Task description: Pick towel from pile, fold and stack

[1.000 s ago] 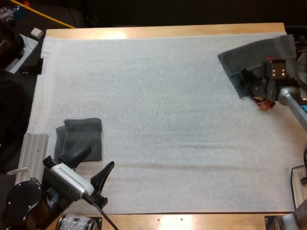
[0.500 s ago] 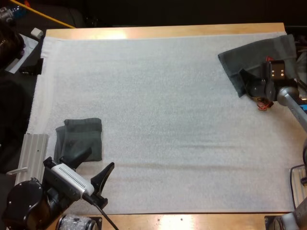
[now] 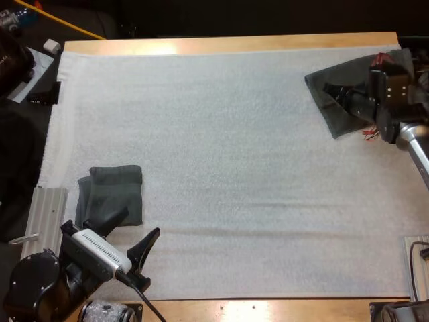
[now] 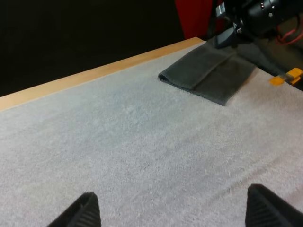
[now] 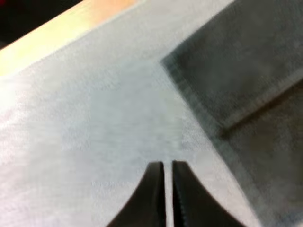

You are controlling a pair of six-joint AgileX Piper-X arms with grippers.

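Because the dark towel (image 3: pixel 348 72) at two o'clock on the mat (image 3: pixel 234 134) is soft, light and limp, pinch its near corner. The right hand (image 3: pixel 330 88) hovers there clenched on nothing. The left hand (image 3: pixel 134 225) is released beside the folded towel (image 3: pixel 114 191) at eight o'clock.

A: Illumination?
B: Even, from overhead; the white mat (image 3: pixel 221 154) reads bright, and the towel (image 3: pixel 355 67) at the desk's (image 3: pixel 268 43) far right corner casts only faint shadow.
A: Glare?
B: Pale patches on the desk's far and near edges.
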